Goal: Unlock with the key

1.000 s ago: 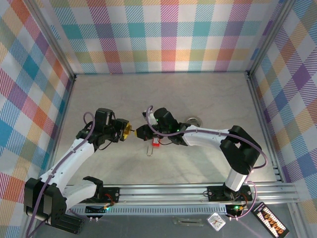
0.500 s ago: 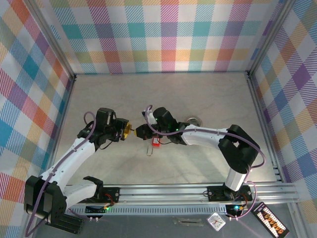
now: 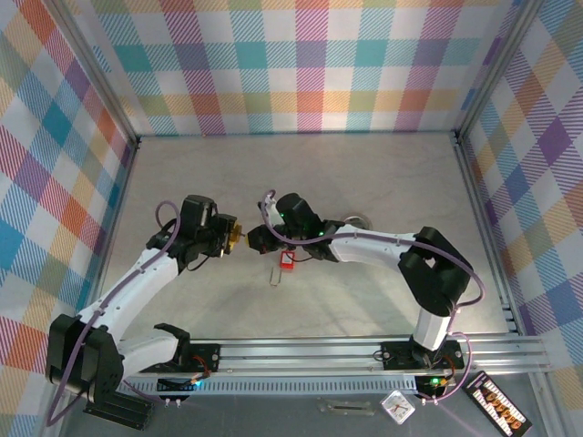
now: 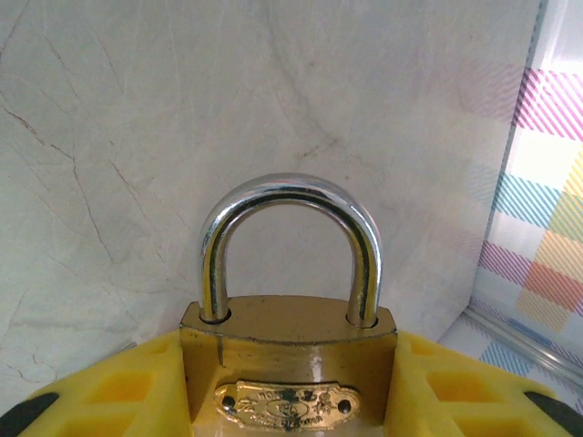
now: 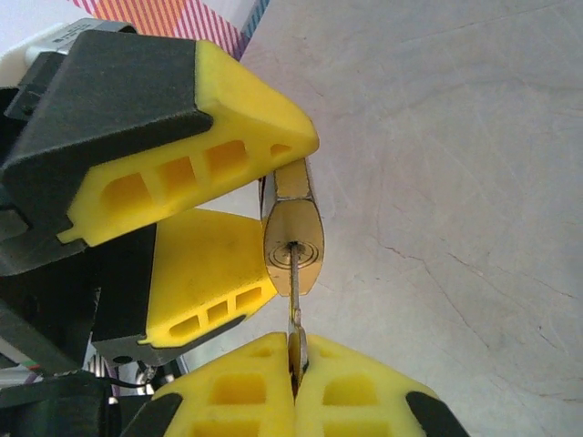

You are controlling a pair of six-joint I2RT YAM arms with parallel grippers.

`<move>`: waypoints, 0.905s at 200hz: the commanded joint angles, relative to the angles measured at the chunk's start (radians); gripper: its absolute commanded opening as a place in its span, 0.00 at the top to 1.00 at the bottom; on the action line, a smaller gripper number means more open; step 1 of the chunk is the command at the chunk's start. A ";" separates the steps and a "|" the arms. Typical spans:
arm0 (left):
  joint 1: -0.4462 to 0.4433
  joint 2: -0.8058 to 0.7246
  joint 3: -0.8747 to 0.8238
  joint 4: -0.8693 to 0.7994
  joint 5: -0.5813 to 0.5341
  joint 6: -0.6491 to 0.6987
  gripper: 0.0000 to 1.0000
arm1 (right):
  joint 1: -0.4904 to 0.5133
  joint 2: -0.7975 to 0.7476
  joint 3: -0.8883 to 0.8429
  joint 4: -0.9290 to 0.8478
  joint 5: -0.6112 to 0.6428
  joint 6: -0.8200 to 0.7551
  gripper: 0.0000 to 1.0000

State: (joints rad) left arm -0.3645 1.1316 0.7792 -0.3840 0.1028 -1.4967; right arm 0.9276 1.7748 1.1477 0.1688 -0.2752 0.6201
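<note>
Brass padlock [image 4: 290,350] with a rounded chrome shackle [image 4: 290,191], clamped at its sides in the left gripper [image 3: 228,238] with ribbed yellow pads, thin metal key [image 5: 293,278] tip in the keyhole, pinched by the right gripper [image 5: 296,364], over a pale veined stone-look bench [image 4: 118,137], small red tag [image 3: 287,261] nearby

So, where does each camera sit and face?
Top external: above and behind, facing down on the table; left arm and right arm show.
Left wrist: on its arm, facing the padlock in the left end effector.
Right wrist: on its arm, facing the key in the right end effector.
Shared: both wrist views show the padlock.
</note>
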 commanded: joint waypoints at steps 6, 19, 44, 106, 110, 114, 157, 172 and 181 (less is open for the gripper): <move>-0.077 0.007 0.061 0.096 0.127 -0.011 0.73 | 0.044 0.026 0.067 0.001 0.020 -0.066 1.00; -0.093 0.020 0.060 0.130 0.125 -0.015 0.73 | 0.051 0.027 0.078 -0.016 0.039 -0.072 1.00; -0.116 0.035 0.051 0.171 0.120 -0.038 0.73 | 0.059 0.033 0.092 -0.018 0.058 -0.077 1.00; -0.120 0.022 0.047 0.215 0.124 -0.045 0.81 | 0.011 0.029 -0.036 0.228 -0.019 0.071 1.00; -0.120 0.018 0.044 0.218 0.125 -0.045 0.81 | 0.005 0.029 -0.044 0.244 -0.029 0.077 1.00; -0.120 0.016 0.040 0.220 0.124 -0.045 0.82 | -0.001 0.028 -0.050 0.261 -0.040 0.084 1.00; -0.120 -0.013 0.005 0.245 0.125 -0.047 0.89 | -0.035 0.030 -0.090 0.355 -0.133 0.113 1.00; -0.120 -0.016 0.009 0.230 0.129 -0.030 0.91 | -0.038 0.029 -0.084 0.341 -0.142 0.106 1.00; -0.119 -0.014 0.013 0.214 0.132 -0.016 0.92 | -0.038 0.027 -0.080 0.323 -0.141 0.099 1.00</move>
State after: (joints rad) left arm -0.4194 1.1603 0.7811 -0.2558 0.0319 -1.5291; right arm 0.8738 1.7821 1.0519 0.3748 -0.3573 0.7158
